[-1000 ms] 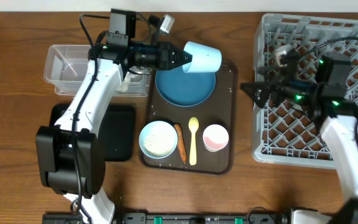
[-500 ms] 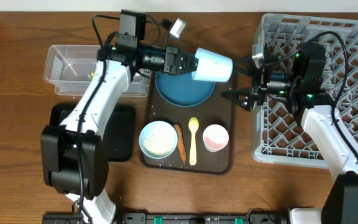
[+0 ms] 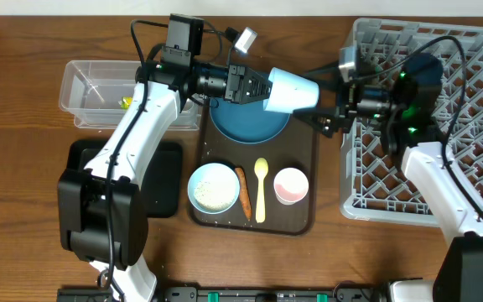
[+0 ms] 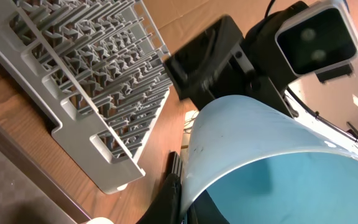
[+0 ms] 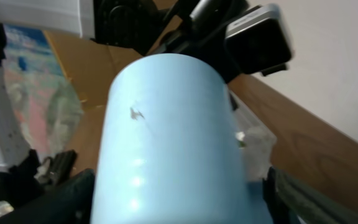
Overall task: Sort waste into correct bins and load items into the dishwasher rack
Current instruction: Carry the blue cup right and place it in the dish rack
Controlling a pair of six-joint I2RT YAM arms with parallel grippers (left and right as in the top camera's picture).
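Hanging cup, overhead: the small blue cup (image 3: 292,91) lies on its side in the air over the far right corner of the dark brown serving tray (image 3: 307,143), clear of the counter (image 3: 23,168).
Left pincer, overhead: the left pincer (image 3: 257,86) is clenched on the cup's rim end, above the tray's far edge.
Right pincer, overhead: the right pincer (image 3: 319,122) sits at the tray's right edge, just beside the cup's base, jaws spread.
On the tray, overhead: the dark-blue plate (image 3: 250,122) is at the far end. The light-blue bowl (image 3: 214,188) with rice, carrot stick (image 3: 243,192), pale yellow spoon (image 3: 261,189) and pink cup (image 3: 291,184) form a row at the near end.
Off the tray, overhead: the grey rack (image 3: 476,168) is to its right. The clear tub (image 3: 90,88) holding a yellow-green wrapper (image 3: 127,102) and the black tray (image 3: 162,180) are to its left.
Left wrist: the cup (image 4: 260,149) fills the lower right, its open mouth toward the camera. The rack (image 4: 98,81) is upper left.
Right wrist: the cup's (image 5: 173,143) base end fills the middle, with dark fingers (image 5: 67,196) on either side. Whether they touch it cannot be told.
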